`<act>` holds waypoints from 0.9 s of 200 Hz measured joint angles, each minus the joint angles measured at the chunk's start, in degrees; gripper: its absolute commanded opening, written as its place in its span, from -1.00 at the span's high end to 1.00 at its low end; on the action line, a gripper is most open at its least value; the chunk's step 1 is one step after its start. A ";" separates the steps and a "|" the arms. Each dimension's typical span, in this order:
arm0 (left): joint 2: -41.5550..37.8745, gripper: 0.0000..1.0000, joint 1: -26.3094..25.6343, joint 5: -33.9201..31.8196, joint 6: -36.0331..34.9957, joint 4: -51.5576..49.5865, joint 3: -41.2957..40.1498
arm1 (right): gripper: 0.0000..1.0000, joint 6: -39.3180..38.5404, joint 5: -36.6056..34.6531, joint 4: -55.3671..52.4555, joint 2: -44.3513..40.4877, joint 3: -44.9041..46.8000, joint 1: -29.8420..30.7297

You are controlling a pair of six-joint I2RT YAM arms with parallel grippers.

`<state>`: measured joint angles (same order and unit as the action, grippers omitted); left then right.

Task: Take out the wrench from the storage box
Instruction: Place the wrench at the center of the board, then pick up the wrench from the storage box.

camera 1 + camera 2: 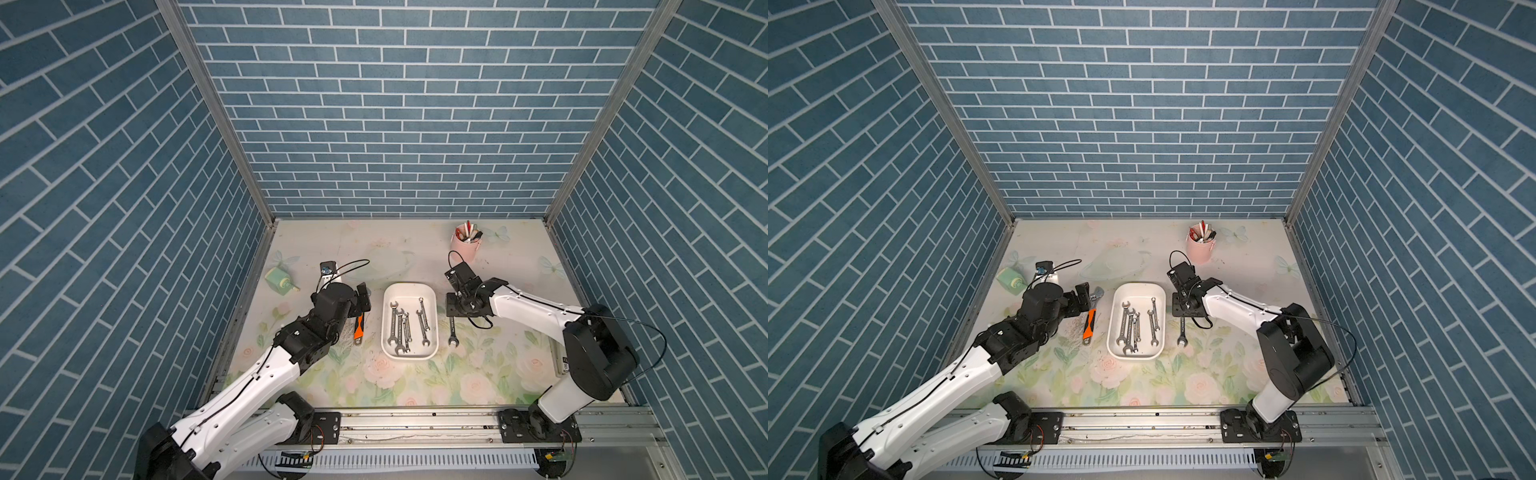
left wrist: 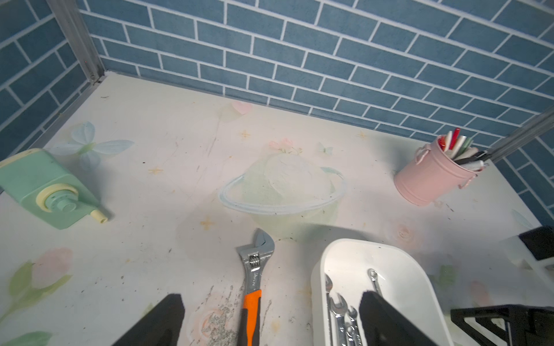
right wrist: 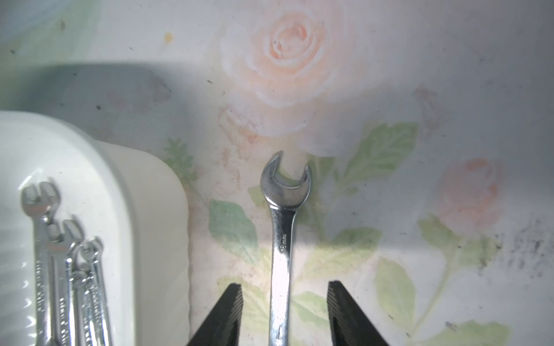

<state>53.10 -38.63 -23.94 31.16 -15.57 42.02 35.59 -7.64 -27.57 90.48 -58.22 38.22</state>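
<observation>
Lying flat on the flowered worktop (image 3: 389, 75), the wrench (image 3: 283, 239) is seen just beside the storage box (image 3: 150, 209), outside its wall. It is straddled by the right claw (image 3: 284, 287), whose jaws are parted, a gap left on either side. Several more wrenches (image 1: 401, 328) are held inside the box. The left claw (image 2: 271, 299) is spread wide over an orange-handled adjustable wrench (image 2: 253, 269).

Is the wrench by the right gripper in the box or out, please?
Out: the wrench lies on the table beside the box, under the right gripper.
</observation>
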 measured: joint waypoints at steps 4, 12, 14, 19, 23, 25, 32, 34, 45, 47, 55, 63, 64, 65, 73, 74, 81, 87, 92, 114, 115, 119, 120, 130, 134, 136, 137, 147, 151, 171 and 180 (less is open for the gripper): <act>0.31 -0.84 -0.63 -0.15 0.04 -0.11 0.44 | -0.01 0.00 -0.13 -0.35 -0.72 0.00 0.00; 1.01 -0.83 -2.01 -0.68 0.15 -0.37 1.44 | -0.02 0.00 -0.22 -0.98 -2.25 0.00 0.00; 1.22 -0.82 -2.43 -0.79 0.15 -0.39 1.75 | -0.03 0.00 -0.26 -1.18 -2.71 0.00 0.00; 1.79 -0.82 -3.39 -1.20 0.22 -0.48 2.45 | -0.04 0.00 -0.37 -1.49 -3.54 0.00 0.00; 2.36 -0.82 -4.26 -1.57 0.28 -0.50 3.08 | -0.04 0.00 -0.48 -1.84 -4.42 0.00 0.00; 2.56 -0.82 -4.55 -1.73 0.33 -0.50 3.30 | -0.04 0.00 -0.50 -1.90 -4.66 0.00 0.00; 3.56 -0.82 -5.99 -2.27 0.50 -0.52 4.33 | -0.05 0.00 -0.59 -2.40 -5.97 0.00 0.00; 3.87 -0.82 -6.40 -2.40 0.59 -0.50 4.63 | -0.06 0.00 -0.63 -2.56 -6.38 0.00 0.00; 5.51 -0.82 -8.46 -3.15 1.03 -0.70 6.03 | -0.07 0.00 -0.76 -3.34 -8.46 0.00 -0.02; 5.84 -0.82 -8.81 -3.32 1.05 -0.72 6.32 | -0.07 0.00 -0.79 -3.48 -8.74 0.00 -0.02; 7.15 -0.82 -10.23 -3.78 1.51 -0.76 7.23 | -0.08 0.02 -0.87 -4.07 -10.29 0.00 -0.02; 8.50 -0.81 -11.56 -4.28 1.81 -0.81 8.00 | -0.08 0.04 -0.98 -4.57 -11.72 0.02 -0.02; 8.70 -0.81 -11.78 -4.39 1.86 -0.79 8.11 | -0.09 0.04 -1.03 -4.59 -11.98 0.04 -0.02; 8.79 -0.81 -11.87 -4.46 1.86 -0.81 8.20 | -0.09 0.04 -1.03 -4.63 -12.09 0.04 -0.02; 10.12 -0.80 -13.05 -4.83 2.21 -0.83 8.76 | -0.09 0.11 -1.11 -4.87 -13.55 0.24 -0.02; 10.27 -0.80 -13.16 -4.85 2.25 -0.81 8.81 | -0.10 0.11 -1.14 -4.94 -13.86 0.28 -0.02; 11.50 -0.80 -14.14 -5.07 2.58 -0.81 9.29 | -0.10 0.13 -1.18 -5.05 -15.13 0.61 -0.02; 12.55 -0.78 -14.88 -5.18 2.71 -0.83 9.68 | -0.10 0.13 -1.20 -5.14 -16.22 1.01 -0.02; 13.49 -0.77 -15.47 -5.18 2.84 -0.81 9.99 | -0.10 0.13 -1.22 -5.27 -17.14 1.42 -0.02; 17.99 -0.69 -17.33 -4.59 3.19 -0.81 11.89 | -0.11 0.15 -1.38 -6.27 -19.98 3.43 -0.02; 18.16 -0.69 -17.38 -4.52 3.21 -0.81 11.96 | -0.11 0.15 -1.40 -6.34 -20.15 3.58 -0.02; 18.91 -0.68 -17.62 -4.37 3.34 -0.81 12.28 | -0.11 0.15 -1.42 -6.47 -20.48 4.00 -0.02; 19.17 -0.68 -17.68 -4.26 3.34 -0.81 12.41 | -0.11 0.15 -1.42 -6.51 -20.55 4.09 -0.02; 20.92 -0.67 -18.08 -3.65 3.63 -0.81 13.07 | -0.11 0.17 -1.53 -6.82 -21.51 5.22 -0.02; 21.68 -0.66 -18.21 -3.34 3.72 -0.83 13.38 | -0.11 0.17 -1.57 -6.88 -21.84 5.70 -0.02; 22.10 -0.66 -18.27 -3.15 3.78 -0.81 13.51 | -0.11 0.17 -1.60 -6.97 -22.10 6.01 -0.02; 22.23 -0.66 -18.29 -3.10 3.78 -0.81 13.55 | -0.11 0.17 -1.60 -6.97 -22.18 6.10 -0.02; 24.09 -0.65 -18.38 -2.38 4.04 -0.83 14.19 | -0.11 0.26 -1.64 -7.43 -23.23 7.37 -0.02; 24.79 -0.65 -18.40 -2.10 4.15 -0.83 14.38 | -0.11 0.42 -1.66 -7.52 -23.67 7.80 -0.02; 28.70 -0.63 -18.40 -0.92 4.52 -0.87 15.23 | -0.11 0.59 -1.70 -7.69 -25.79 9.77 -0.02; 30.40 -0.60 -18.40 -0.39 4.66 -0.94 15.56 | -0.11 0.61 -1.73 -7.69 -26.60 10.49 -0.02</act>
<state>83.50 -57.04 -24.34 35.81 -16.51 57.58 36.21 -9.37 -35.27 63.88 -47.72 38.20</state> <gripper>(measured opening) 0.818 0.556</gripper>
